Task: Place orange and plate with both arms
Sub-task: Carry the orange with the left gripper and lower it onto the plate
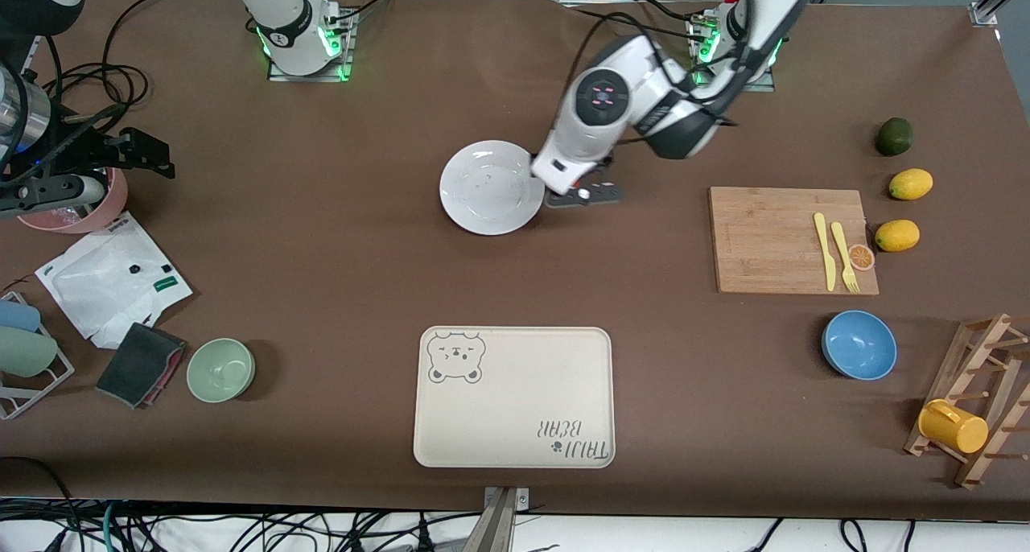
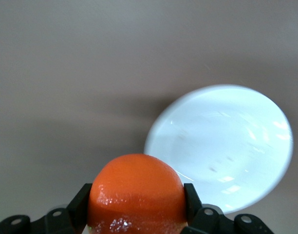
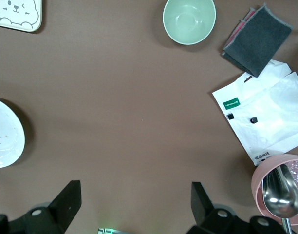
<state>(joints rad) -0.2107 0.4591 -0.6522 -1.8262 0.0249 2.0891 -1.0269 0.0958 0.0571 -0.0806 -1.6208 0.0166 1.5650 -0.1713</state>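
The orange [image 2: 135,192] is gripped between the fingers of my left gripper [image 2: 137,207]. In the front view it is hidden under the left hand [image 1: 581,195]. That hand hangs well above the table, right beside the edge of the white plate [image 1: 492,187] that faces the left arm's end. The plate lies bare near the table's middle, and also shows in the left wrist view [image 2: 222,151] and in the right wrist view [image 3: 5,134]. My right gripper [image 1: 149,156] is open and empty [image 3: 134,200], held up high over the right arm's end of the table.
A cream bear tray [image 1: 515,395] lies nearer the front camera than the plate. A green bowl [image 1: 220,369], a dark cloth [image 1: 141,363], a white bag [image 1: 113,278] and a pink cup [image 1: 80,210] are at the right arm's end. A cutting board [image 1: 772,238], lemons [image 1: 910,183] and a blue bowl [image 1: 859,344] are at the left arm's end.
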